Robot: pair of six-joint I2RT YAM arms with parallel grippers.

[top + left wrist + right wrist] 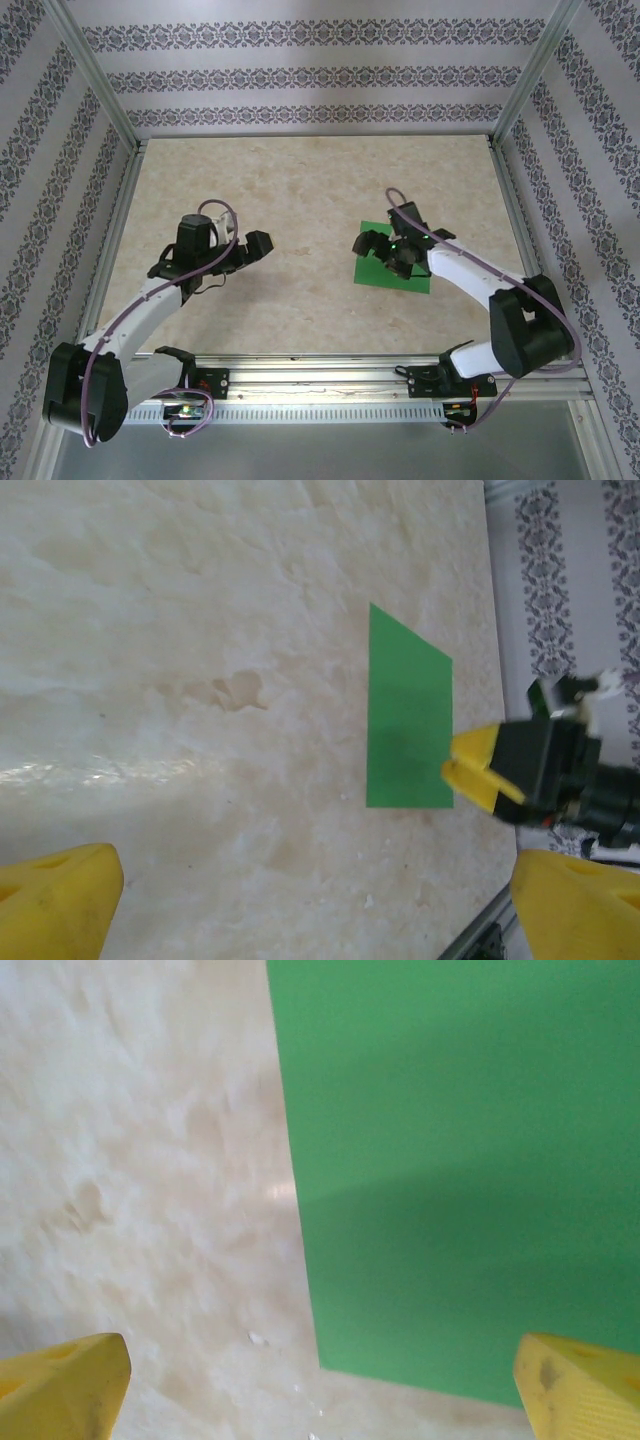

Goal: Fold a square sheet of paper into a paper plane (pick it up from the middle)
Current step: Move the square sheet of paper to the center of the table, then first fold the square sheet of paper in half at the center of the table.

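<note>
Sheet status: square sheet of paper (pixel 388 276) lies flat on the surface (pixel 300 190), right of centre, on the right arm's side. No crease visible, so I'd say folding hasn't begun.

Right claw (pixel 383 252) is spread wide, holding nothing, and hangs over the sheet. In its wrist view the sheet's edge runs between the fingers, one tip over bare surface and the other over green. Can't tell if the tips touch the paper.

Left claw (pixel 246 254) is also spread wide and empty, over bare surface left of centre, well apart from the sheet.

Handling, my read:
- Thin, light and floppy, with no stiffness to lever against.
- It lies dead flat, so there's no lip to get a finger under.
- The surface looks smooth, so the sheet will likely skate if pushed sideways.
- It creases easily, and a stray crease would spoil the later folds.

Where to grab: the middle, per the task. Put both tips down on green and draw them together so the paper bunches into a small ridge, then pinch that. The right claw looks offset toward the edge and wants re-centring first. A pinch made too near the edge would let the rest droop.
</note>
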